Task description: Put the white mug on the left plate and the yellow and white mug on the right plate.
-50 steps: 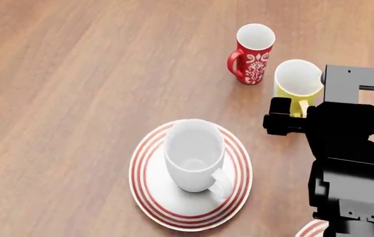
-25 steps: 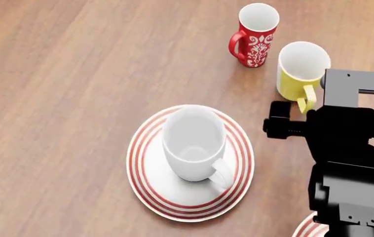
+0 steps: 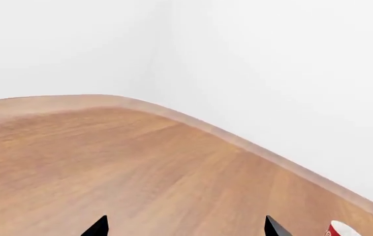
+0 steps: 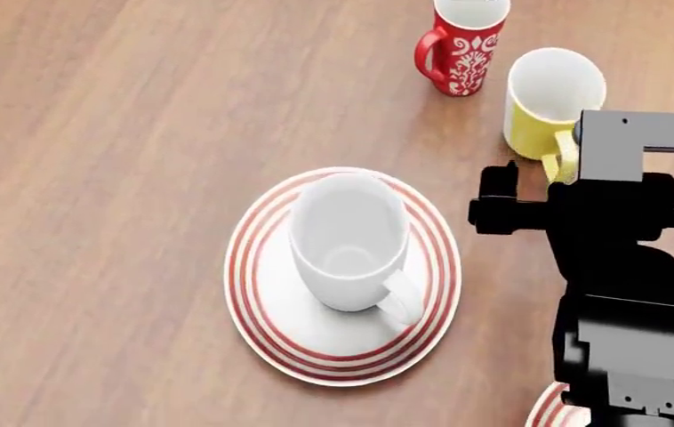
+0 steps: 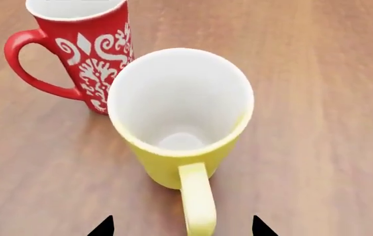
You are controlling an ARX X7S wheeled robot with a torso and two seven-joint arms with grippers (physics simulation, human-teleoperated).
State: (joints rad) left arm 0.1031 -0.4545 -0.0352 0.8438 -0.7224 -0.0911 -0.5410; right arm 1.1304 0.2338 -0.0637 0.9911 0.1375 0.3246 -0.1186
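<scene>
With the white mug (image 4: 349, 245) seated on the left plate (image 4: 268, 329), the right gripper (image 5: 181, 227) — jaws spread, empty — must straddle the yellow and white mug (image 5: 180, 118) handle, then clench.

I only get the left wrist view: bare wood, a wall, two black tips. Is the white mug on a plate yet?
Observer: Yes, the white mug stands upright on the left plate.
Operator: And the yellow and white mug?
Observer: The yellow and white mug is on the table beside the red mug, not on a plate.
Operator: Is it gripped?
Observer: No. The right end effector is open, its tips either side of the handle.
</scene>
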